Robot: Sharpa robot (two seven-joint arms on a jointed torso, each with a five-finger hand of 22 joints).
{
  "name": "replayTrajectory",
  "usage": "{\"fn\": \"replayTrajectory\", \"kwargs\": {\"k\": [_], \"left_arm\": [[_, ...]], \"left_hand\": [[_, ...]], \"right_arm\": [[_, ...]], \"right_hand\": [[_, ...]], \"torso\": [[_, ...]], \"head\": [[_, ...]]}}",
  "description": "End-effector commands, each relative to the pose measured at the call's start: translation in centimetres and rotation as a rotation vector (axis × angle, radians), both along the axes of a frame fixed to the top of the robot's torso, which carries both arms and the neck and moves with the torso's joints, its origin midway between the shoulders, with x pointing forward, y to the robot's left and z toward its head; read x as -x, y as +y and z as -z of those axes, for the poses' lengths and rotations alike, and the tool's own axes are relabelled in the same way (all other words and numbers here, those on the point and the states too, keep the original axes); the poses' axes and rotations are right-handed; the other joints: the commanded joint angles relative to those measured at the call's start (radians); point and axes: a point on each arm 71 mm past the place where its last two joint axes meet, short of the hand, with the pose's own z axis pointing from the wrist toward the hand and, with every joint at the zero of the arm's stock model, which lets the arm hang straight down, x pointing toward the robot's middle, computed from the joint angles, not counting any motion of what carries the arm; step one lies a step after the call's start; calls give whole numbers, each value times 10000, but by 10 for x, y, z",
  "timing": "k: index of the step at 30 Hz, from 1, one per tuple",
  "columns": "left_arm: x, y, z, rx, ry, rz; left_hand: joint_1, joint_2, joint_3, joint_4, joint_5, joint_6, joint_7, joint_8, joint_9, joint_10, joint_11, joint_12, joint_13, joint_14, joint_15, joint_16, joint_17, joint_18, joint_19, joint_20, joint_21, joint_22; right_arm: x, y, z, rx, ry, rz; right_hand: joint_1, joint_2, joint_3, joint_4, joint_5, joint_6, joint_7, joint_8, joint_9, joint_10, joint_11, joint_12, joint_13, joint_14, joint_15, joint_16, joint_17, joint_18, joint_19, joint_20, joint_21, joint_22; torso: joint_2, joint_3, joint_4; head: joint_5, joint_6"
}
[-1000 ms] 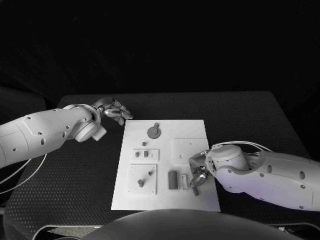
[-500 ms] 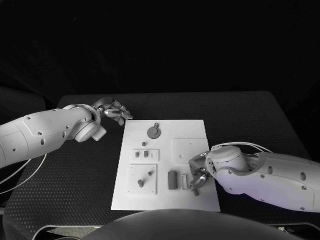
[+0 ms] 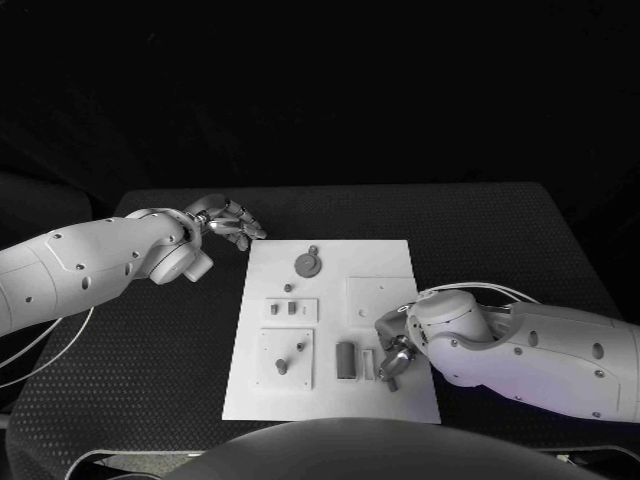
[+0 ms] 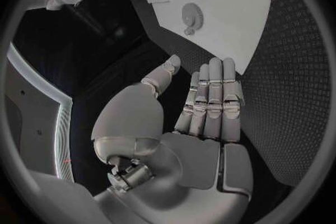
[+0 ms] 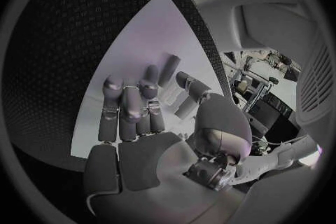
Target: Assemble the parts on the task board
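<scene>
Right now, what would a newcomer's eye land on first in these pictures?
The white board in the middle of the black table, with small grey parts on it. Next, the right hand over the board's near right corner, its fingers bent towards the surface. The left hand hangs off the far left corner, holding nothing.

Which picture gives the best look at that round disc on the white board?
The head view: the disc lies unblocked on the board. The left wrist view shows it larger but bent. In the right wrist view I cannot make it out.
</scene>
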Motion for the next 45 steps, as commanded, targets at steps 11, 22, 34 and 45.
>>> {"fn": "replayTrajectory", "kwargs": {"k": [11, 22, 34, 45], "left_arm": [[0, -3, 0, 32, 60, 198], [0, -3, 0, 19, 90, 221], [1, -3, 0, 8, 109, 244], [1, -3, 0, 2, 120, 251]], "left_hand": [[-105, -15, 46, 40, 45, -79, -9, -2, 14, -72, -19, -5, -2, 110, -1, -65, 25, 170, 27, 62, -60, 22], [-109, -11, 46, 38, 45, -78, -11, -1, 15, -70, -20, -4, 0, 116, -2, -80, 44, 170, 29, 61, -63, 28], [-116, -9, 43, 40, 44, -78, -10, -1, 15, -66, -21, -3, 1, 122, -3, -86, 55, 170, 32, 61, -64, 31], [-121, -14, 39, 40, 44, -81, -10, -2, 15, -67, -21, -4, 1, 124, -3, -92, 63, 170, 33, 60, -66, 34]], "right_arm": [[12, 4, 16, 960, 429, -751], [11, 2, 16, 1105, 126, -899], [8, -4, 15, 1037, -200, -814], [2, -12, 14, 623, -762, -471]], "right_hand": [[52, 330, -117, -424, -54, -180, 193, -40, 19, 10, -67, 49, -20, 9, -18, 41, -2, 158, -16, -77, 49, 28], [53, 331, -118, -425, -54, -180, 193, -40, 19, 10, -67, 49, -20, 8, -18, 41, -2, 158, -16, -77, 49, 28], [2124, 1285, -29, -1781, -33, -889, 478, -594, -381, -114, 207, -44, -79, -231, 195, -95, -257, 158, -89, 8, 9, -1], [3013, 2010, -58, -1839, -23, -877, 526, -692, -613, -93, 260, 24, -75, -166, 265, -26, -153, 158, -172, 49, 64, 58]], "torso": [[3, 1, -6], [1, 3, -2], [2, 8, -2], [2, 9, -6]], "head": [[5, 0], [13, 0], [8, 0], [8, 0]]}}
